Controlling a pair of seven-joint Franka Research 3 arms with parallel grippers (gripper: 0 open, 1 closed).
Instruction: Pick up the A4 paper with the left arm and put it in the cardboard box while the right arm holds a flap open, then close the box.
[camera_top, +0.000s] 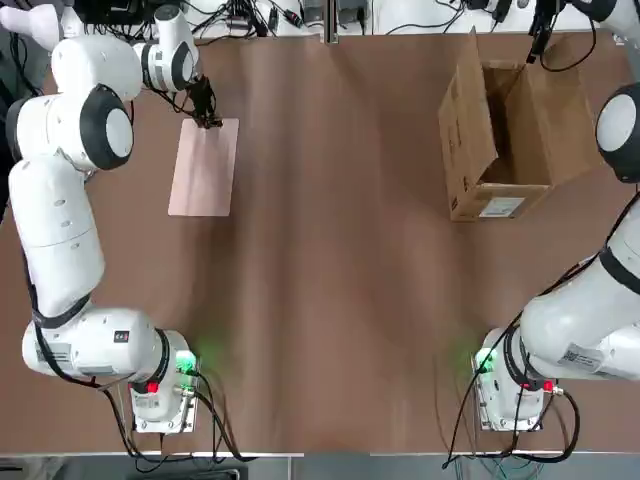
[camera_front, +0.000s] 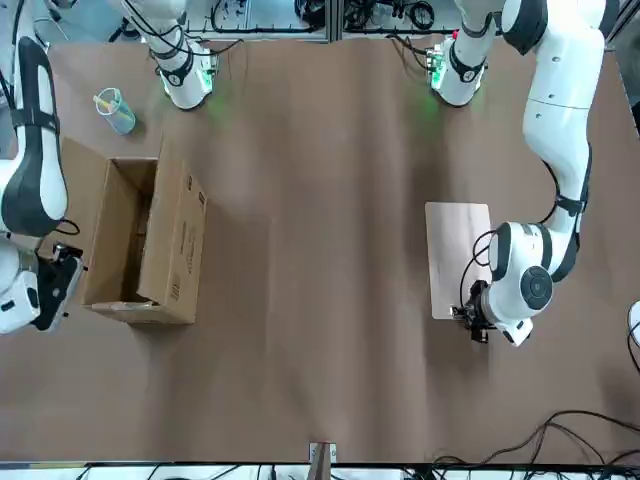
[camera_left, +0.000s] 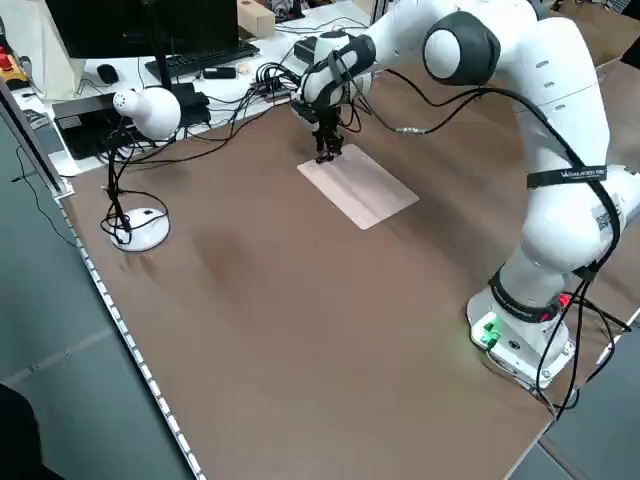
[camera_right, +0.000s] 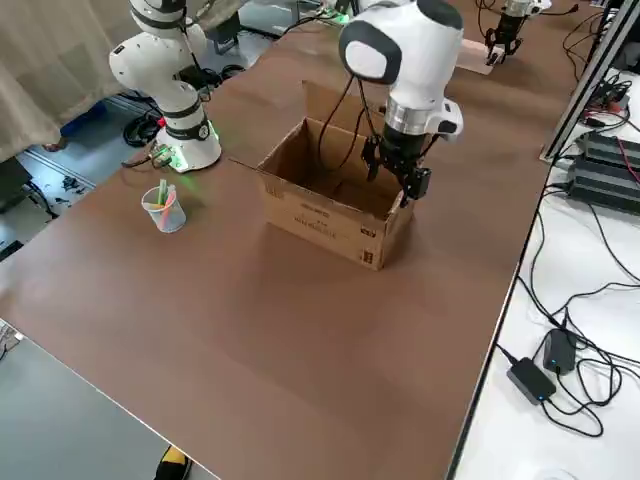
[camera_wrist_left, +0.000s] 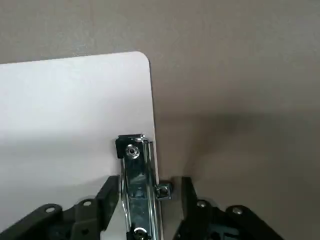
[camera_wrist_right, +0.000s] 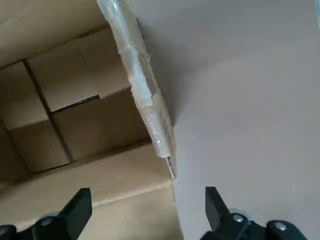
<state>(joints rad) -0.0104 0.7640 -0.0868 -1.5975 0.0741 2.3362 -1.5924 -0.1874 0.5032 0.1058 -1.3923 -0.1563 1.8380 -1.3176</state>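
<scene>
Step in hand, by judgement: grasp of the A4 paper (camera_top: 204, 167), with nothing lifted yet. Sheet flat on the tabletop (camera_top: 330, 280) at about 10 o'clock in the top view, metal clip (camera_wrist_left: 136, 185) on its far short edge. Left end effector (camera_wrist_left: 145, 200) down at that clip, fingers parted and straddling it, one on either side, not yet pinched. Cardboard box (camera_top: 505, 130) well apart at about 2 o'clock, open-topped, one long flap (camera_top: 468, 105) standing upright on the side facing the sheet, white label (camera_top: 500, 207) on the near end face. Right end effector (camera_wrist_right: 147, 212) poised over the far end wall of the box, fingers spread wide, gripping nothing. Plastic cup (camera_right: 164, 208) beside the box, clear of the work.

Next move, likely: close on the clip, lift without letting the sheet sag, carry across to the box. For the right side: close on the wall or flap edge and hold it back to keep the opening wide.
</scene>
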